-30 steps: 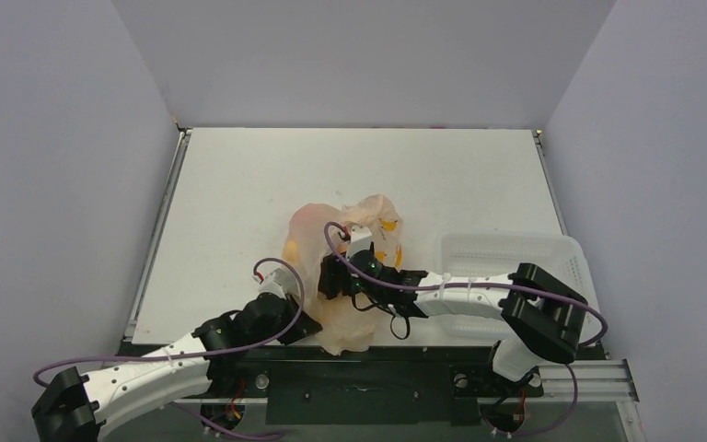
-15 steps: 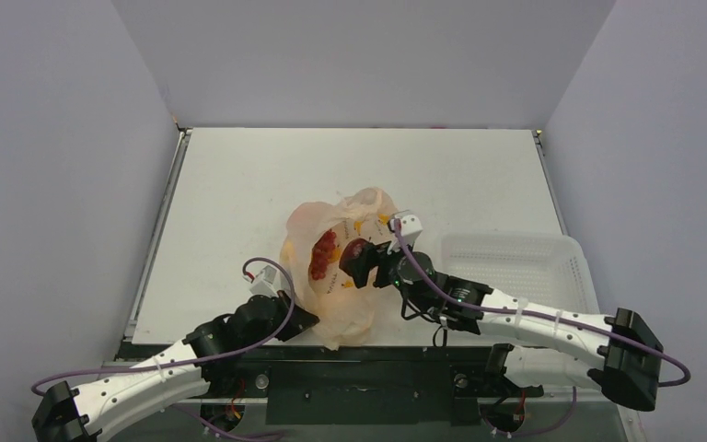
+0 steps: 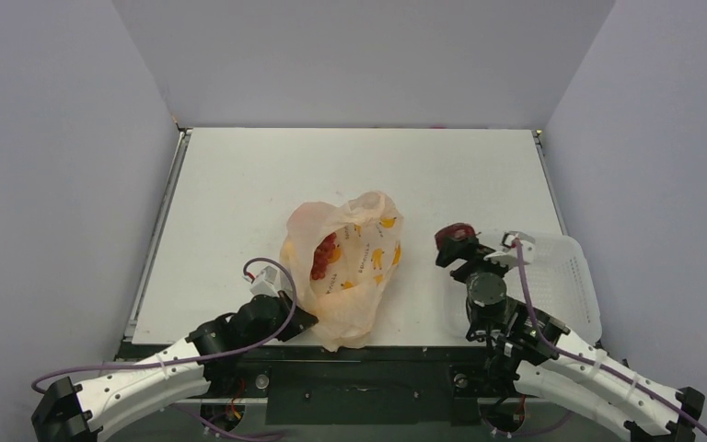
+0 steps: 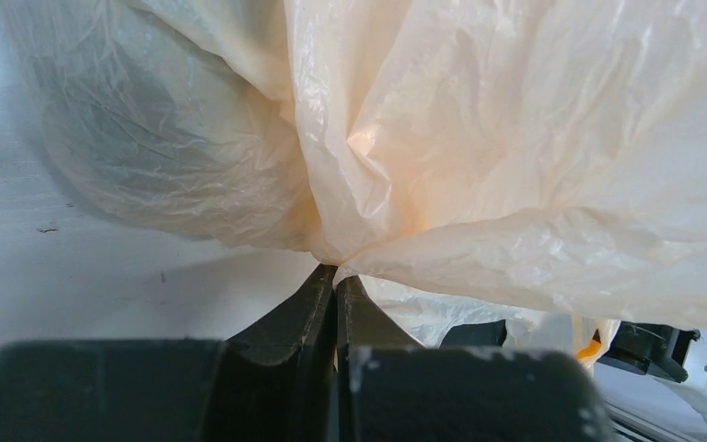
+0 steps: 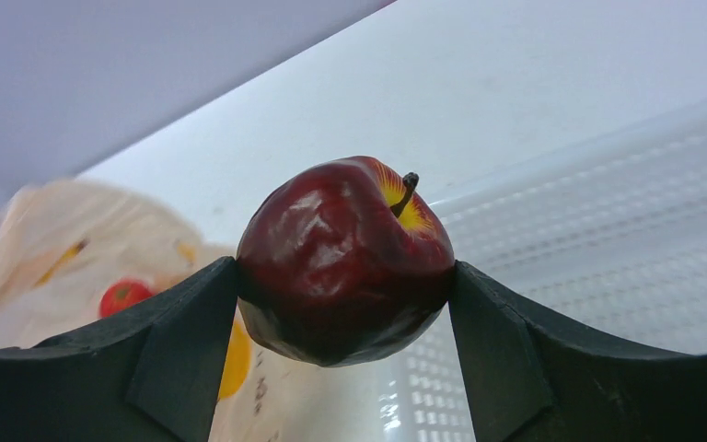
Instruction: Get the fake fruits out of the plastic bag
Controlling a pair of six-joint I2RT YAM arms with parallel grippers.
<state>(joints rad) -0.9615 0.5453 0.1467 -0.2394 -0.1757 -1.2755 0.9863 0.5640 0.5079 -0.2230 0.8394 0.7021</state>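
Our right gripper clamps a glossy maroon plastic apple whose round sides may slip; our left gripper pinches the crinkly peach plastic bag.

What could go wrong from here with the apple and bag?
The apple is held by its sides in the right gripper, near the edge of the white tray; it could slip or roll off. The left gripper pinches a thin fold of the plastic bag, which might pull free.

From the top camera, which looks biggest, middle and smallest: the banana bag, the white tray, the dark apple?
1. About alike: plastic bag and white tray, which the right arm partly hides.
2. Clearly smallest: dark apple.
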